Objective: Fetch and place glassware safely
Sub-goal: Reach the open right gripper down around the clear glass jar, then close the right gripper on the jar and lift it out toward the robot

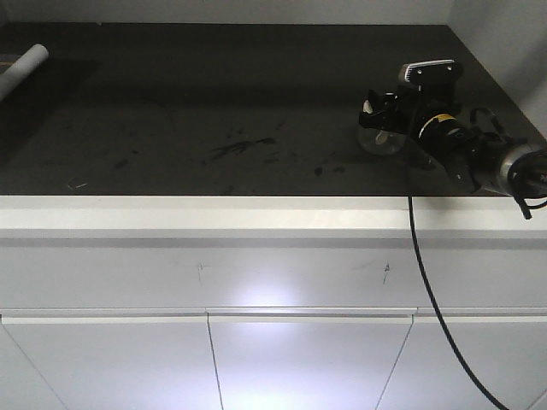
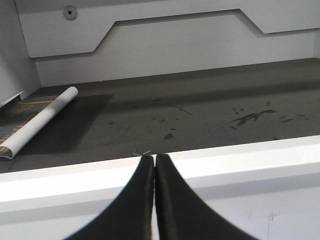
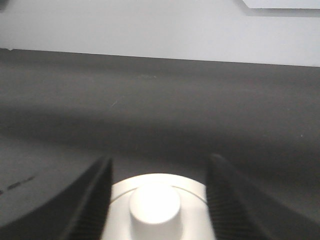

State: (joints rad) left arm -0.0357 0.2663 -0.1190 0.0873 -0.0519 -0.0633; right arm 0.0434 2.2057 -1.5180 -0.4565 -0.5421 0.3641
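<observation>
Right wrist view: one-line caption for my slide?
Right gripper straddles the knob-lidded glass jar on the dark countertop; blur hides whether its jaws touch it.

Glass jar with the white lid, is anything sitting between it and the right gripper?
Nothing visible does. The jar stands with its lid framed on both sides by the right gripper, and only bare counter shows around it. The white tube lies far off at the counter's left end.
</observation>
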